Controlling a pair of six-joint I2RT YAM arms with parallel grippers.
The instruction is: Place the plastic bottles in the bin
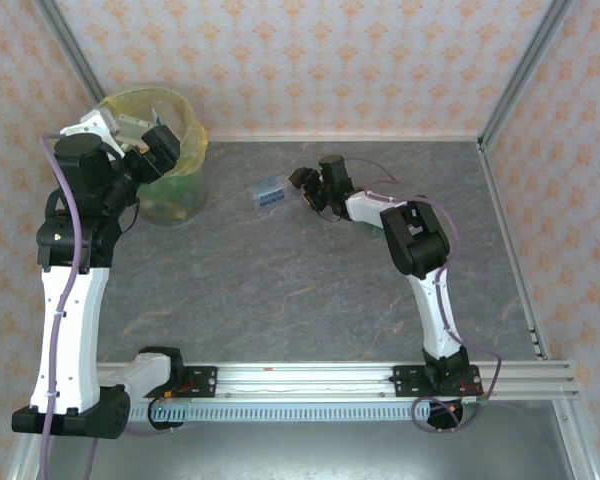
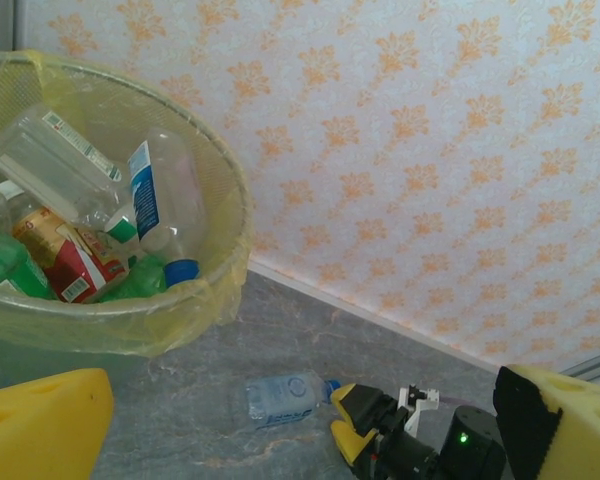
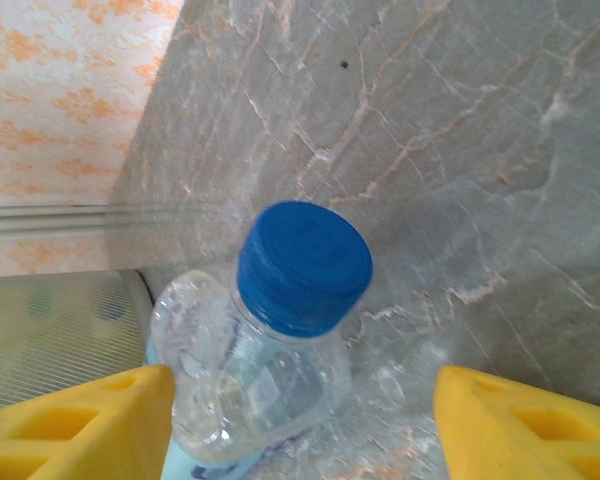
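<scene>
1. My right claw [image 3: 302, 425] is spread wide and grips nothing. Its two yellow fingers [image 3: 80, 420] stand on either side of a clear bottle [image 3: 255, 370], neither one touching it.
2. The bottle lies on its side on the table [image 1: 280, 290], its blue cap [image 3: 303, 265] facing the wrist camera. I judge the claw is lined up along the bottle's length so the fingers can close across the neck or shoulder.
3. From above, this bottle is the one I can see out on the table, near the back wall [image 1: 380, 60] and well apart from the bin [image 1: 192, 128]. It needs to be carried to the left.
4. My left claw [image 1: 115, 122] hangs above the bin's rim, fingers apart and empty. I judge that it has nothing to do for now.
5. The bin sits in the far left corner, lined with a yellow bag [image 2: 160, 325]. Other bottles [image 2: 80, 230] are piled inside it: clear, green and one red.
6. The plastic looks thin and crushable, so a squeeze may buckle it or roll it aside.
</scene>
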